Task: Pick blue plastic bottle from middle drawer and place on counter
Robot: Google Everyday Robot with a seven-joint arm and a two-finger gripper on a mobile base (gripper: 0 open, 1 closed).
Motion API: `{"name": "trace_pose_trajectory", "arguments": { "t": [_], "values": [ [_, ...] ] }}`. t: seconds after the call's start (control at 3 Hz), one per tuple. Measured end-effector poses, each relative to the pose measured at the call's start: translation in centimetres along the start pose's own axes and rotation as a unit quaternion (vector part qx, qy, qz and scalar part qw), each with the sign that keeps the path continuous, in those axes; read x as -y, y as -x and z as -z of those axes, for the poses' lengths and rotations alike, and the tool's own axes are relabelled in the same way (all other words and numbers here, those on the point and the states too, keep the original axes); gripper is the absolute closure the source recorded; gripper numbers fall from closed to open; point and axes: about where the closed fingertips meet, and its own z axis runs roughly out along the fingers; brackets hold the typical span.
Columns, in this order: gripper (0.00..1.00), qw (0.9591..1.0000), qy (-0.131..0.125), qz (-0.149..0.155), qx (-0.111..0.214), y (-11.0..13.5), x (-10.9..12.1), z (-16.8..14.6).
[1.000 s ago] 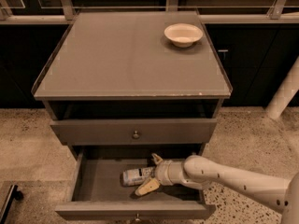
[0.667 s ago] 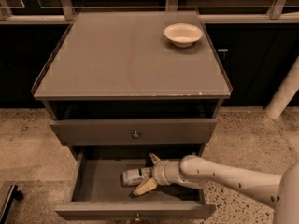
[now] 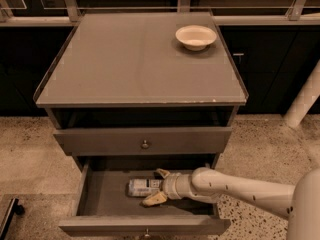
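Observation:
The blue plastic bottle [image 3: 141, 187] lies on its side on the floor of the open middle drawer [image 3: 105, 196], with its cap end pointing right. My gripper [image 3: 157, 186] reaches into the drawer from the right. It is open, with one finger beyond the bottle's right end and the other finger [image 3: 154, 199] in front of it, so the jaws straddle that end. The counter [image 3: 125, 59] is the flat grey top of the cabinet above.
A cream bowl [image 3: 195, 36] stands at the back right of the counter. The closed upper drawer front [image 3: 145, 141], with a round knob, overhangs the back of the open drawer. My pale arm [image 3: 240, 186] crosses the drawer's right side. The floor is speckled.
My gripper has slid a little to the left, so its fingers reach further around the bottle's right end. The bottle has moved slightly.

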Motion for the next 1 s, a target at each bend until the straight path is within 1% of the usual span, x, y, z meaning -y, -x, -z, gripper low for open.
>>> {"name": "trace_pose_trajectory", "arguments": {
  "t": [1.0],
  "values": [
    [0.88,1.0000,0.000,0.000,0.000,0.00,-0.01,-0.01]
  ]
}}
